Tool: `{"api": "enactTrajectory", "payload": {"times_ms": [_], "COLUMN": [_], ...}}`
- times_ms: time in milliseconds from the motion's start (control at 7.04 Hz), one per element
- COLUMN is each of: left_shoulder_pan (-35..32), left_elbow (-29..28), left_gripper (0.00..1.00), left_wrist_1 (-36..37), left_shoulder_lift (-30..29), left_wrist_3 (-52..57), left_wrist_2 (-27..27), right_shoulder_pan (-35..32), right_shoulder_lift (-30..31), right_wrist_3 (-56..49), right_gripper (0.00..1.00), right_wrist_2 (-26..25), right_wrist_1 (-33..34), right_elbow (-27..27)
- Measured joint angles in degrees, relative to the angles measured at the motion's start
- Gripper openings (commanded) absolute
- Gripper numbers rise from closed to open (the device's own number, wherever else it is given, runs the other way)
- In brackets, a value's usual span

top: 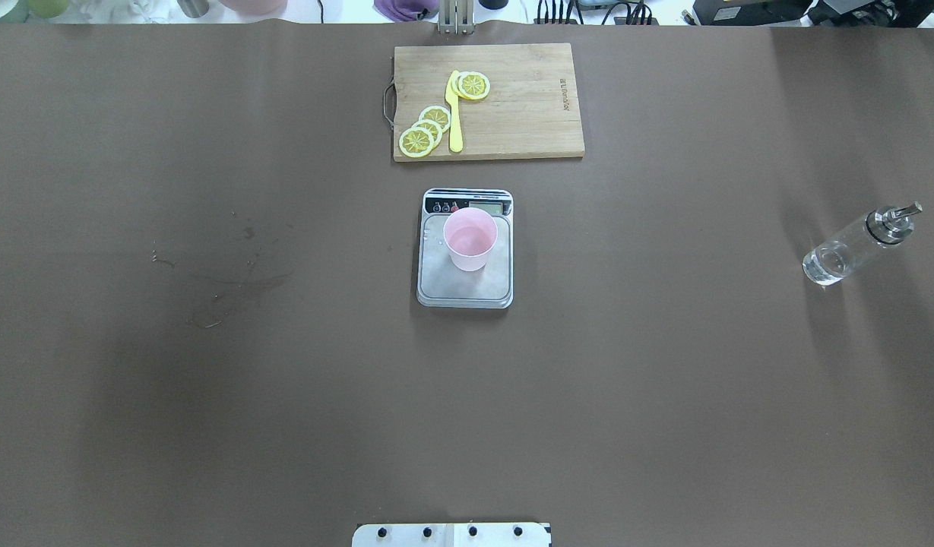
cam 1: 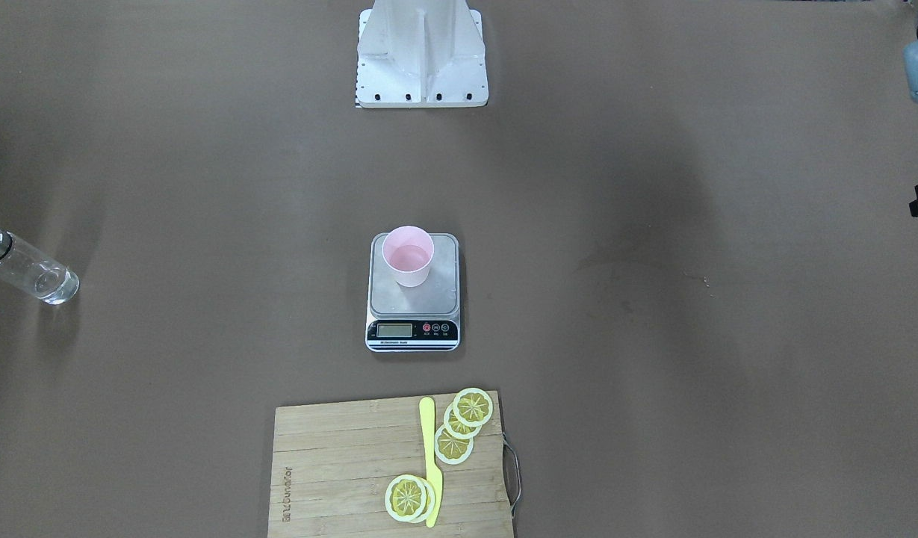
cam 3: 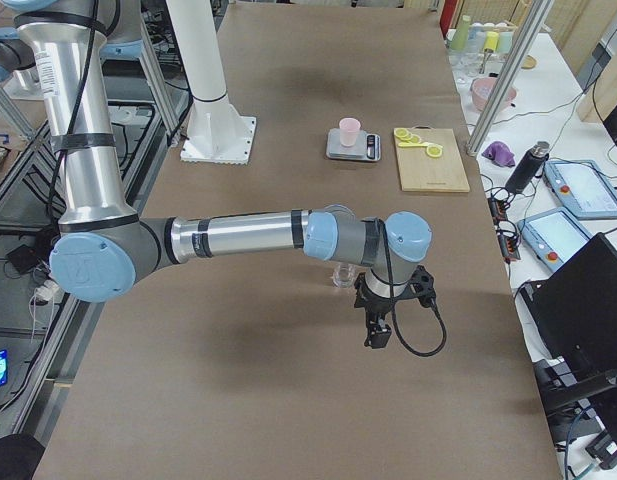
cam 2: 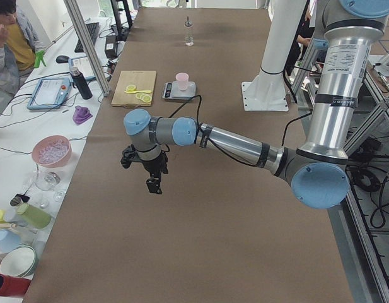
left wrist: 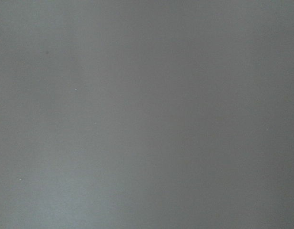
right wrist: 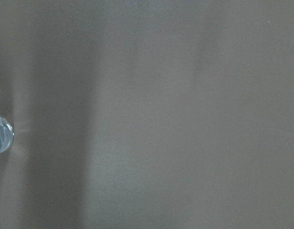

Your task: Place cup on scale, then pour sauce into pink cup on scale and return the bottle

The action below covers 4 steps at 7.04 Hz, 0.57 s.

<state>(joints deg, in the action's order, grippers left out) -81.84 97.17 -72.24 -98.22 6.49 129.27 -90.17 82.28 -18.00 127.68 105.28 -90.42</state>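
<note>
The pink cup [cam 1: 408,256] stands upright on the back part of the scale [cam 1: 414,302], at the table's middle; both also show in the overhead view, cup [top: 470,239] and scale [top: 467,285]. The clear bottle [top: 854,247] with its chrome cap stands upright and free on the table far on the robot's right [cam 1: 29,267]. Its base edge shows in the right wrist view [right wrist: 1,136]. Any sauce in the cup is too faint to tell. The left gripper [cam 2: 154,186] hangs over bare table far from the scale. The right gripper [cam 3: 378,335] hangs just beside the bottle [cam 3: 342,275]. I cannot tell whether either is open or shut.
A wooden cutting board [top: 527,99] with lemon slices [top: 425,129] and a yellow knife [top: 455,114] lies beyond the scale. The robot's white base [cam 1: 421,56] is at the near edge. A side bench with bowls and tablets [cam 2: 52,151] runs along the far edge.
</note>
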Motion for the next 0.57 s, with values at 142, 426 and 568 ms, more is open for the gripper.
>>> {"api": "enactTrajectory", "payload": {"times_ms": [142, 426, 568], "left_shoulder_pan": [-0.93, -1.54, -1.76], "left_elbow": [-0.72, -0.87, -0.87], "left_gripper": [0.98, 0.98, 0.98], "left_wrist_1": [-0.07, -0.24, -0.23], "left_shoulder_lift": [-0.29, -0.48, -0.41], "left_wrist_3": [3.89, 5.50, 5.70], "left_wrist_2": [0.67, 7.17, 10.25], "right_shoulder_pan": [-0.01, -0.01, -0.01], "right_shoulder_lift": [0.12, -0.02, -0.07], "right_wrist_3": [-0.60, -0.86, -0.84], "right_gripper": [1.00, 1.00, 1.00], "right_wrist_2": [0.14, 0.30, 0.66], "right_wrist_1": [0.15, 0.39, 0.43], "right_elbow": [-0.17, -0.46, -0.36]}}
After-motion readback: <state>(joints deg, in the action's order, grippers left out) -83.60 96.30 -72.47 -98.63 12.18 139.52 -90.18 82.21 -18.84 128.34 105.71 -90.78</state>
